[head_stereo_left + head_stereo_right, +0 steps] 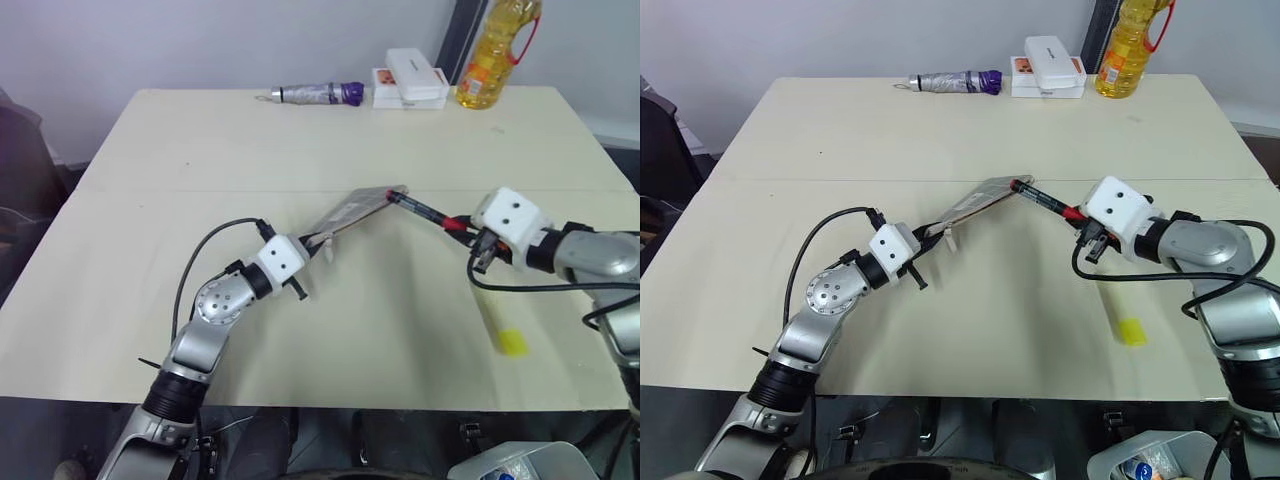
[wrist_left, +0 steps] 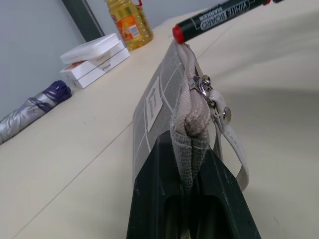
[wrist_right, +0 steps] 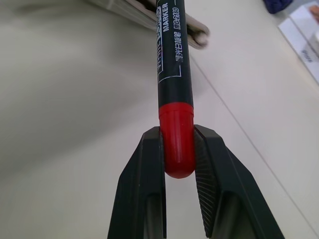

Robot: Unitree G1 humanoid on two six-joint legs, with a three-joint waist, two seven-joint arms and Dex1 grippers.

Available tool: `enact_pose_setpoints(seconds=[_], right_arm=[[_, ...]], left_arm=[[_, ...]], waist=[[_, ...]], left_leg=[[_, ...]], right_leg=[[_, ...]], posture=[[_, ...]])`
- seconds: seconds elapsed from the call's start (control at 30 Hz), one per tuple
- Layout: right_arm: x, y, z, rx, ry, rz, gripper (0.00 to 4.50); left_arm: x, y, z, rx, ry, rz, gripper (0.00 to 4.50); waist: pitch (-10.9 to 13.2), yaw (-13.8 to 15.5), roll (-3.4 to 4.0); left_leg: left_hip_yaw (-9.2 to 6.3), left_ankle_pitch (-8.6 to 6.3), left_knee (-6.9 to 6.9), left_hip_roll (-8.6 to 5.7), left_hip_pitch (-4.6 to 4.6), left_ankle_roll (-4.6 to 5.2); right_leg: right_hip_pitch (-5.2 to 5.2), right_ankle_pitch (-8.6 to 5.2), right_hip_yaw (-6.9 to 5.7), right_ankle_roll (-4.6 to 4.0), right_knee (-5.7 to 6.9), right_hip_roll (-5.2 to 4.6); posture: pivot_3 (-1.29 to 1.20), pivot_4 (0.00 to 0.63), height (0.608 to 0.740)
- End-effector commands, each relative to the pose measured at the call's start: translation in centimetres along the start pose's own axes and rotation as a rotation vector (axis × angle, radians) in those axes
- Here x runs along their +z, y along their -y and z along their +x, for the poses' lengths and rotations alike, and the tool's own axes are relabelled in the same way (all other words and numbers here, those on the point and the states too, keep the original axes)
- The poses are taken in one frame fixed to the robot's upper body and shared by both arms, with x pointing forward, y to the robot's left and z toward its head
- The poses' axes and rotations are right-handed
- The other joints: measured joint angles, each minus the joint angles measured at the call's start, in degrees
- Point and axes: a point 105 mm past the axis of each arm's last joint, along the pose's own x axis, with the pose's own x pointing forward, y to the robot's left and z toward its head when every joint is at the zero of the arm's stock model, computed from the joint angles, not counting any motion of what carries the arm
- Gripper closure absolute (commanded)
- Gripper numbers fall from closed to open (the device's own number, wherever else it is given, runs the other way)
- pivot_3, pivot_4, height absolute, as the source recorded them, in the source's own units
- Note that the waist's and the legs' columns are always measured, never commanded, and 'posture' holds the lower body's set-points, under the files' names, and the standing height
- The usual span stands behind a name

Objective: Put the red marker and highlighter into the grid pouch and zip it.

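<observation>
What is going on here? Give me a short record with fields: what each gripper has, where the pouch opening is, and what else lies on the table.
left gripper: shut on one end of the grey grid-lined fabric pouch, held up off the table
right gripper: shut on the red end of the black-and-red marker
marker tip: at the pouch's far end
yellow highlighter: lying on the beige table, near the right arm
far edge: silver-and-purple tube, white boxes, oil bottle

Two head views look forward and down over the table, taking in both arms and the far edge. The left wrist view looks close along its fingers at the pouch. The right wrist view looks close along the marker. All four share the pouch's mouth and the marker.
</observation>
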Motion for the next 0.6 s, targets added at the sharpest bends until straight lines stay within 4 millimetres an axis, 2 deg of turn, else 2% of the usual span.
enact_pose_setpoints(seconds=[0.03,0.6], right_arm=[[0.9,0.5,-0.8,-0.022,0.025,-0.032,4.24],[1.5,-1.9,0.5,0.072,0.033,-0.087,4.24]], left_arm=[[1.3,-0.4,0.0,0.012,0.052,0.019,4.5],[1.7,-0.3,0.0,-0.003,0.064,0.026,4.5]], waist=[[0.0,0.0,0.0],[0.0,0.0,0.0]], left_leg=[[0.0,0.0,0.0,0.0,0.0,0.0],[0.0,0.0,0.0,0.0,0.0,0.0]], right_leg=[[0.0,0.0,0.0,0.0,0.0,0.0],[0.0,0.0,0.0,0.0,0.0,0.0]], posture=[[0.0,0.15,0.74],[0.0,0.15,0.74]])
